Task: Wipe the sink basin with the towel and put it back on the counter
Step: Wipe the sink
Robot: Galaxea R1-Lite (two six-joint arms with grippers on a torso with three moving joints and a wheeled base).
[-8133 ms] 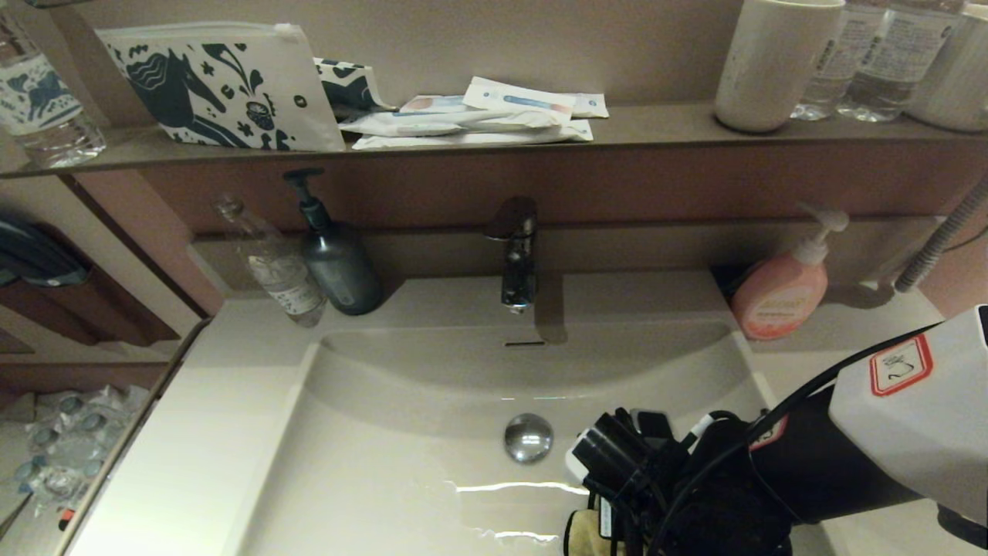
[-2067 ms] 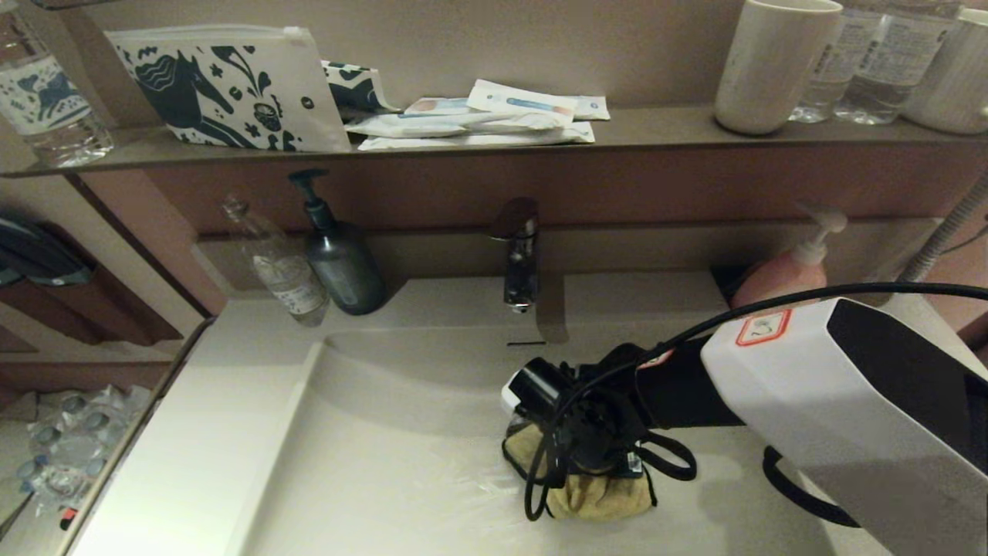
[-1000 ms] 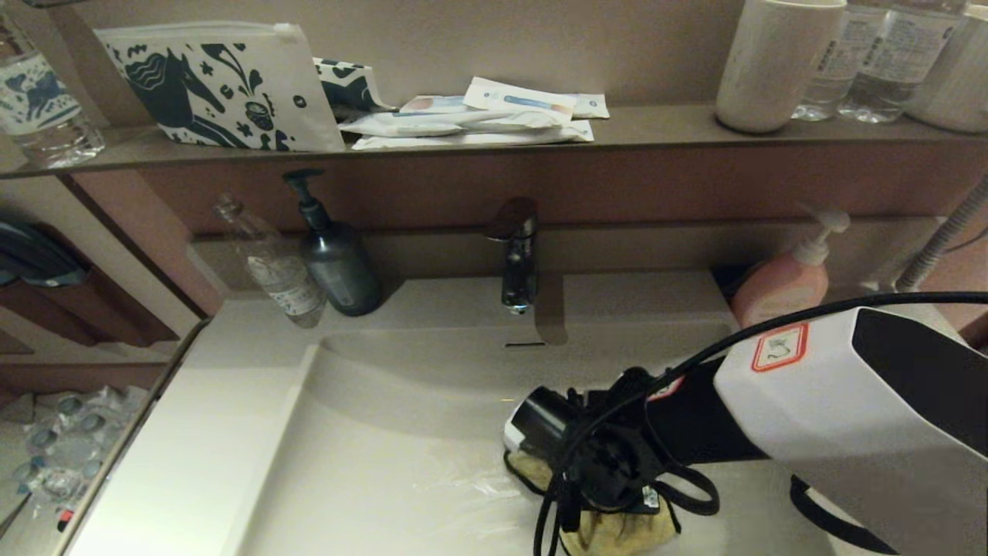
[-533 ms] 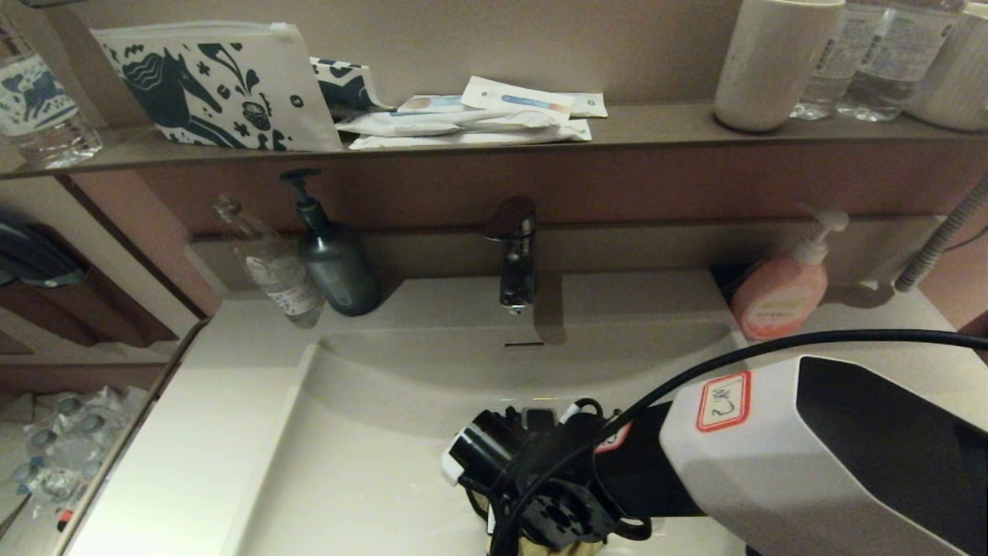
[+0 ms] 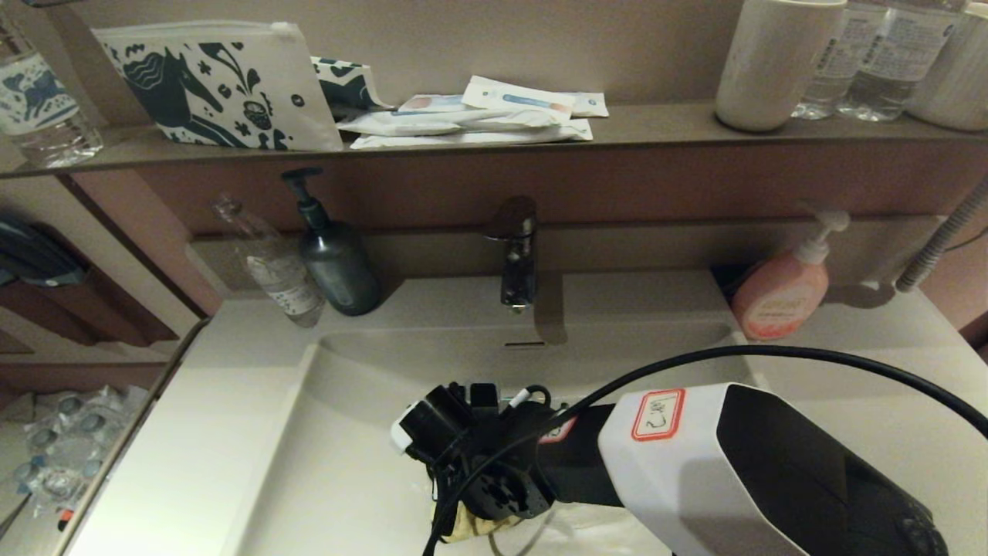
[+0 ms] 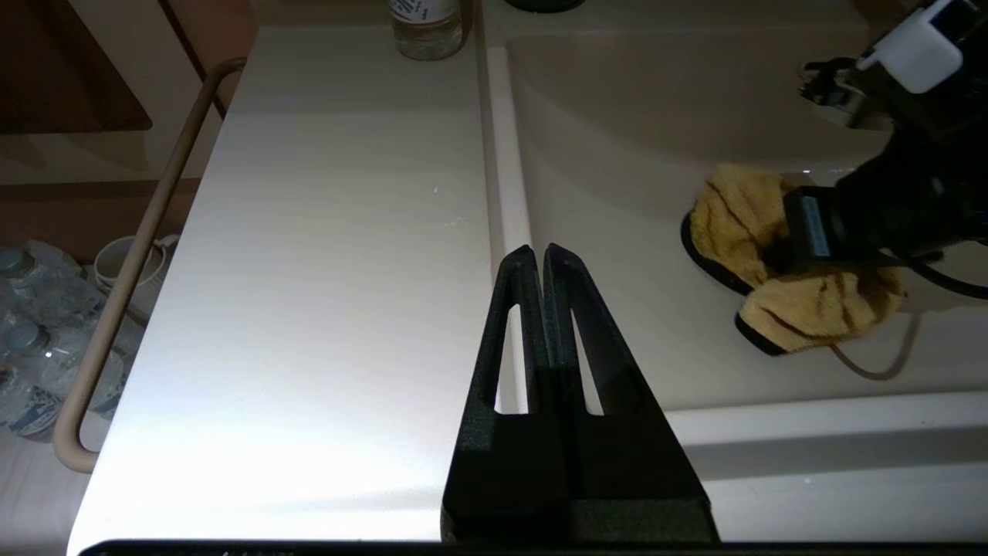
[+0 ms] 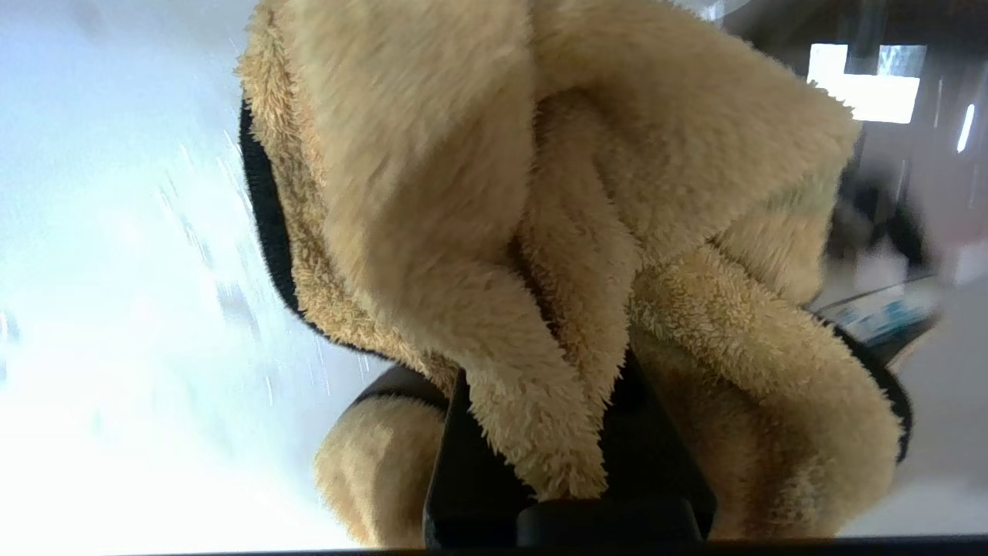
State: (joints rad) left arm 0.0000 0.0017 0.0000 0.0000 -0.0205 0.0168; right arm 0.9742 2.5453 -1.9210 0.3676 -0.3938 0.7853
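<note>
Glossy off-white sink basin (image 5: 347, 463): right tool (image 5: 494, 510) pinches the fluffy mustard towel (image 6: 779, 255).

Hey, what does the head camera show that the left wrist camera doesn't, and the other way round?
Head view only: the faucet, the dark pump bottle, the pink soap dispenser and the shelf above.

Left wrist view only: the left gripper, shut, parked over the counter, and most of the bunched towel lying in the sink basin.

Both: the right gripper low in the basin, closed on the towel.
</note>
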